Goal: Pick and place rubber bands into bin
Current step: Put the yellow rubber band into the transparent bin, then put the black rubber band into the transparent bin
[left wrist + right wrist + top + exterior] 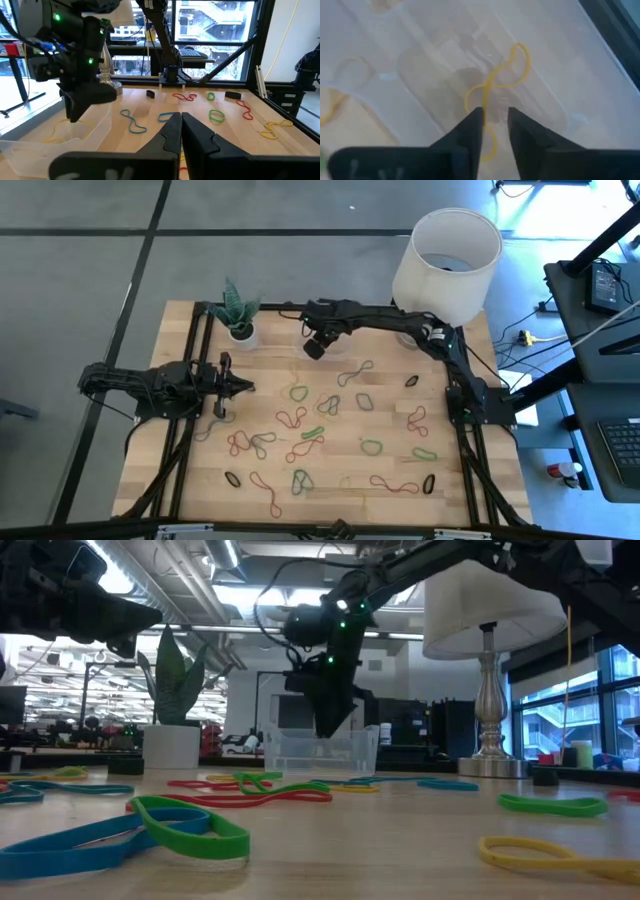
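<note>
— Where is the right claw (pixel 314 348)?
— Above the bin (pixel 322 751) at the bench's (pixel 390 445) far edge, between the plant pot (pixel 241 332) and the lamp (pixel 446 252). Its fingers (pixel 470 131) stand slightly apart, a twisted yellow band (pixel 502 80) lying in the bin beneath them.
— And the left claw (pixel 238 387)?
— It hovers over the bench's left side, fingers pressed together, holding nothing.
— The other rubber bands (pixel 330 430)?
— Scattered across the bench, green, red, blue, black and yellow.

One camera looks straight down on the desk (pixel 190 470); another sits level at its surface. Both show the lamp (pixel 447 250) and bin (pixel 320 752).
</note>
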Tool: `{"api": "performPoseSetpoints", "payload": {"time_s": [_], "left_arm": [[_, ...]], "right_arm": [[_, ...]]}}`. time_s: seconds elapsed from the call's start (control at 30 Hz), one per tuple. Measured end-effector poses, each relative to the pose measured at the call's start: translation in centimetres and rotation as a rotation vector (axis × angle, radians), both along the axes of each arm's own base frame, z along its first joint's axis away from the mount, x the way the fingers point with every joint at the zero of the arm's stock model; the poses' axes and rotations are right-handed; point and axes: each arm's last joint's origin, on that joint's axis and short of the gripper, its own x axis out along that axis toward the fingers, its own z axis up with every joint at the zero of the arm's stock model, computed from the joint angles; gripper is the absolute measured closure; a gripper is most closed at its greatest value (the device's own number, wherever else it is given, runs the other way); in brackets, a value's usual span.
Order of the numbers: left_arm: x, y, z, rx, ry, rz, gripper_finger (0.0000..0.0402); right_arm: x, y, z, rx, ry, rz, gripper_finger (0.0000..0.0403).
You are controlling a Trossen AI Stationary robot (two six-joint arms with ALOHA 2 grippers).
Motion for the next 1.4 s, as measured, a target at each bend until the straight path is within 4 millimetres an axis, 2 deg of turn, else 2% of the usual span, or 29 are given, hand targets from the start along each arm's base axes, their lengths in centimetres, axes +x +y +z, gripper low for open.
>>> {"api": "performPoseSetpoints", "payload": {"time_s": [0.17, 0.3, 0.73, 0.87, 1.13, 1.23, 1.4], "left_arm": [[0.0, 0.0, 0.0, 0.0, 0.001, 0.0, 0.0395], [0.0, 0.0, 0.0, 0.0, 0.0, 0.0, 0.0396], [0.0, 0.0, 0.0, 0.0, 0.0, 0.0, 0.0395], [0.0, 0.0, 0.0, 0.0, 0.0, 0.0, 0.0396], [0.0, 0.0, 0.0, 0.0, 0.0, 0.0, 0.0395], [0.0, 0.0, 0.0, 0.0, 0.0, 0.0, 0.0396], [0.0, 0.0, 0.0, 0.0, 0.0, 0.0, 0.0396]], "right_arm": [[0.2, -0.1, 1.2, 0.002, -0.022, -0.021, 0.0247], [0.2, -0.1, 2.0, 0.004, -0.033, -0.039, 0.0225], [0.2, -0.1, 2.1, 0.021, -0.049, -0.083, 0.0236], [0.1, 0.2, 2.7, 0.086, -0.081, -0.055, 0.0253], [-1.5, 2.0, 8.2, 0.052, -0.169, -0.023, 0.0358], [-2.5, 3.5, 10.3, 0.047, -0.174, 0.007, 0.0394], [-4.1, 7.8, 13.0, -0.01, -0.135, 0.042, 0.0391]]}}
